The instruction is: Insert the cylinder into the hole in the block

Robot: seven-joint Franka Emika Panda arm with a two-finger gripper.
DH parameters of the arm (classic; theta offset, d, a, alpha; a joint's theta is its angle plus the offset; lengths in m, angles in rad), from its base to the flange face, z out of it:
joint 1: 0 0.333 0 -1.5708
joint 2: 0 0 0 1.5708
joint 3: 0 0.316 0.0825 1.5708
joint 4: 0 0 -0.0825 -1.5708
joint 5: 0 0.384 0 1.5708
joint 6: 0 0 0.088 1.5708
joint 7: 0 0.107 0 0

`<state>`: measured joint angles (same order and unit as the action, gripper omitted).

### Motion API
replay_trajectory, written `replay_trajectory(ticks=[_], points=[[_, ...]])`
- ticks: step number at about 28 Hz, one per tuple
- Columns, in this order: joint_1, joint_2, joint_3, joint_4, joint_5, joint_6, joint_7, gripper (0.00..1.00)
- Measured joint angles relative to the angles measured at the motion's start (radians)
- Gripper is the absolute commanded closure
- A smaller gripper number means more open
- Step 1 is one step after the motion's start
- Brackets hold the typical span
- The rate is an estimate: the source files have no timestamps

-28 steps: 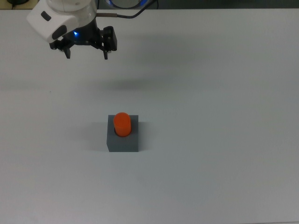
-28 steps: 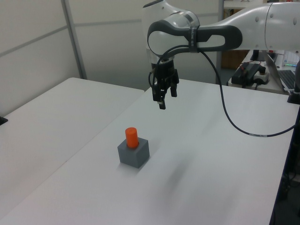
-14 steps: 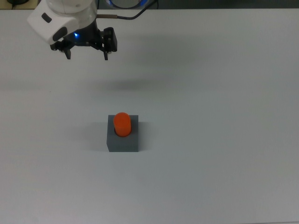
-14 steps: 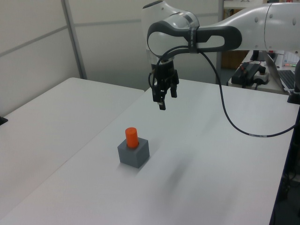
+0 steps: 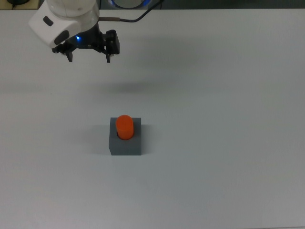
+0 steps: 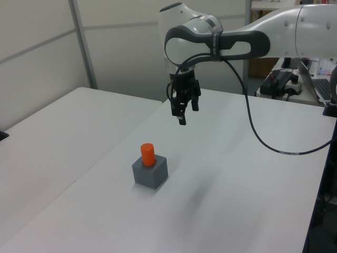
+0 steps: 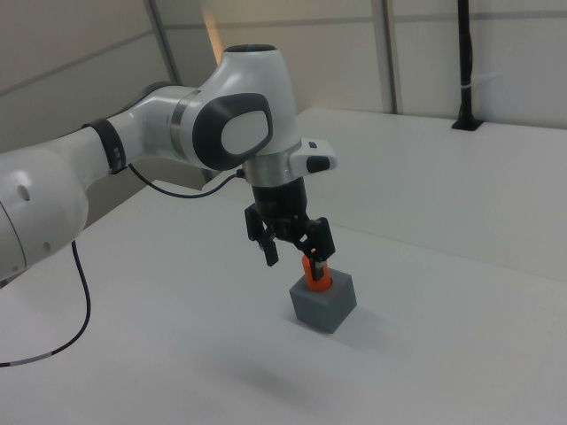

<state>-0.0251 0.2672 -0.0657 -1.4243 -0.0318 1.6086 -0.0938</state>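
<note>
Your orange cylinder [image 5: 125, 127] stands upright in the hole at the centre of the dark grey block [image 5: 126, 144], with its upper part rising clear above the block's top face; the hole itself is covered by the cylinder, so you cannot see its rim. The block sits flat on the white tabletop [image 5: 214, 119], close to the middle of the top view. Your claw [image 5: 88, 57] hangs in the air, well apart from the block, toward the top view's upper left, and it holds nothing. Its two black fingers [image 5: 109, 53] point down at the tabletop and are spread apart with a clear gap between them. A small blue light glows on the claw's body in the top view. In the left view, the claw [image 6: 182, 115] hangs above and behind the block [image 6: 150, 172], and the cylinder [image 6: 147, 154] shows as a short orange post on the grey cube. In the right view, the claw [image 7: 293, 257] overlaps the cylinder [image 7: 317, 276], with one finger passing in front of it, but the other two views show you that the claw is not touching it. A black cable [image 6: 258, 126] loops down from the white arm [image 6: 284, 29] in the left view.
</note>
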Motion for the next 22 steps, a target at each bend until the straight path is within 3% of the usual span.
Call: replay_trajectory(ticks=[22], points=[[0.0, 0.0, 0.0, 0.0, -0.002, 0.0, -0.02, 0.0]])
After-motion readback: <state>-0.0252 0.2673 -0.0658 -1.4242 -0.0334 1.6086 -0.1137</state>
